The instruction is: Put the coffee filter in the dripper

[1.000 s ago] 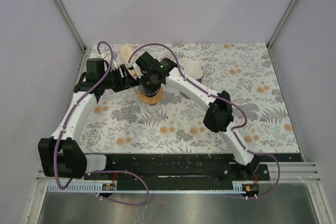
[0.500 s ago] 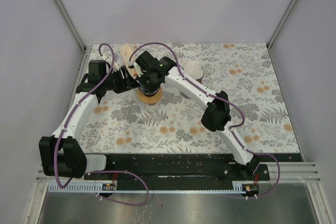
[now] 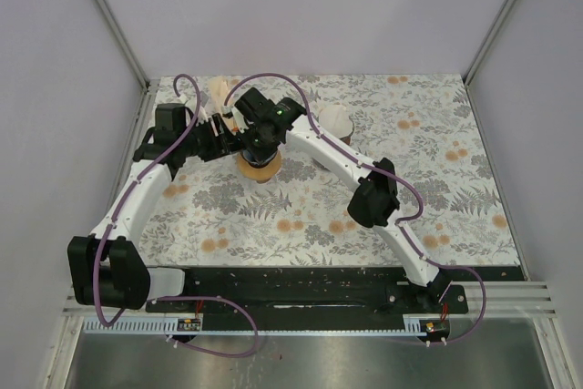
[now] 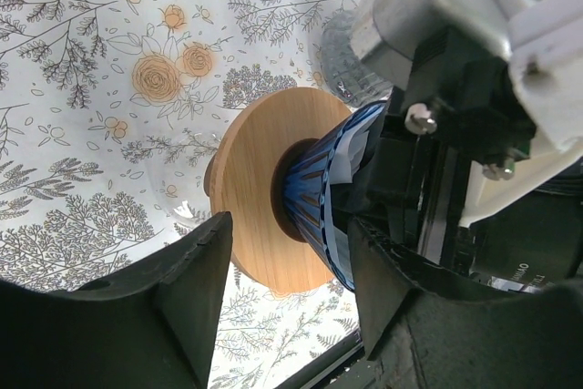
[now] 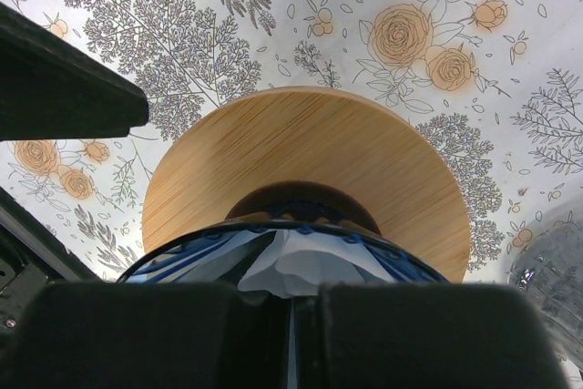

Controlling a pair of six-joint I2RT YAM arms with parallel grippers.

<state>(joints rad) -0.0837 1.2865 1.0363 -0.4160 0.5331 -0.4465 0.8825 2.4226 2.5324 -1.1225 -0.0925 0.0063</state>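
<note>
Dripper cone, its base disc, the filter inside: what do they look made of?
Dripper cone: blue, translucent, glossy, ribbed; glass or clear plastic, can't tell which.
Base disc: wood, possibly bamboo, matte; straight grain lines show.
Filter: white paper, matte, creased into folds.

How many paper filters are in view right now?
1 for certain: the white filter sits in the blue dripper, pinched by the right gripper. The pale beige thing at the back left of the table may be more filters; too small to tell.
</note>
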